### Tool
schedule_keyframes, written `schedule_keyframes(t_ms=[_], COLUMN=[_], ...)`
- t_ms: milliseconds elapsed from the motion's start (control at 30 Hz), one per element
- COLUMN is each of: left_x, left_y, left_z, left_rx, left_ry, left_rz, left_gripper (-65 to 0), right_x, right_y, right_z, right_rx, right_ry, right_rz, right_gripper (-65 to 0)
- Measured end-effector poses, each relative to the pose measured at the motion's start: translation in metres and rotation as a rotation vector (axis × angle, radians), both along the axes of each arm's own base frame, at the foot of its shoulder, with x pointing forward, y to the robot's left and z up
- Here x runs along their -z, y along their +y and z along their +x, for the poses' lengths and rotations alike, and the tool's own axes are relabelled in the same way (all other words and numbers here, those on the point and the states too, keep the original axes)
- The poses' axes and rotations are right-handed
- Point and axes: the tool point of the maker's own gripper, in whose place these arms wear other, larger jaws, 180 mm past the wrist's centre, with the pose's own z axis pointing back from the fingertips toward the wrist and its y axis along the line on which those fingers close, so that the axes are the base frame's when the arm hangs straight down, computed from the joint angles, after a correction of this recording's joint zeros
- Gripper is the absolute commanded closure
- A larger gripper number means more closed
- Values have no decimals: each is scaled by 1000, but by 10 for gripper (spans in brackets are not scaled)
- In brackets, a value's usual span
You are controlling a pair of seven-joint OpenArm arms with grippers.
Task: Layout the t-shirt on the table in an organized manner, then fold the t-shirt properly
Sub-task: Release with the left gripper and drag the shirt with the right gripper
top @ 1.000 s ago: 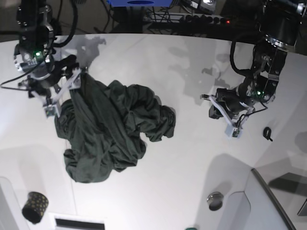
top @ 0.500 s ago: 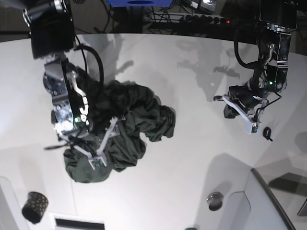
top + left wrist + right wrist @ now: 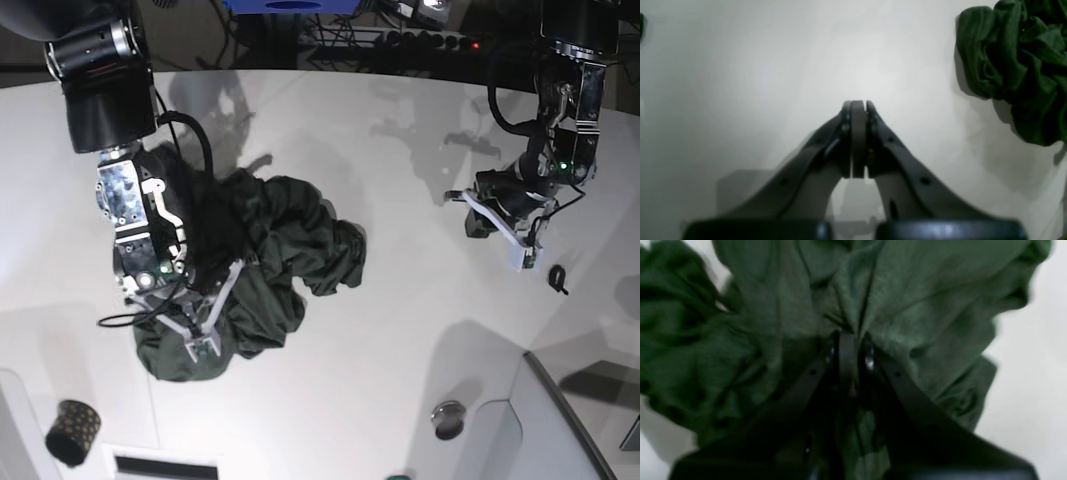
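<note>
Lying crumpled at left centre of the table (image 3: 400, 380), the t-shirt (image 3: 290, 240) is pinched by the right gripper (image 3: 851, 336) — fingers closed on fabric; left gripper (image 3: 857, 106) closed, empty — upper right.

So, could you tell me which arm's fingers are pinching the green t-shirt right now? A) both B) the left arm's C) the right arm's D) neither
C: the right fingers are closed into the t-shirt, while the left fingers are shut over bare table.
</note>
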Motion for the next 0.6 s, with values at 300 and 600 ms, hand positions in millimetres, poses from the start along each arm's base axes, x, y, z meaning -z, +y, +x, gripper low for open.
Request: schedule_keyframes(t_ms=[300,600], left_x=[0,0], left_y=[-1,-6], left_z=[1,3], left_rx=[2,4], left_ry=[-2,-6], left_rz=[-1,-13], left_gripper=[0,0], right_x=[-80,-56], right_y=[-24,-47], right_z=[-26,-106], right_rx=[-7,44], right_ry=[-129,-30], right_rz=[-65,-67], right_gripper=[-3,-5])
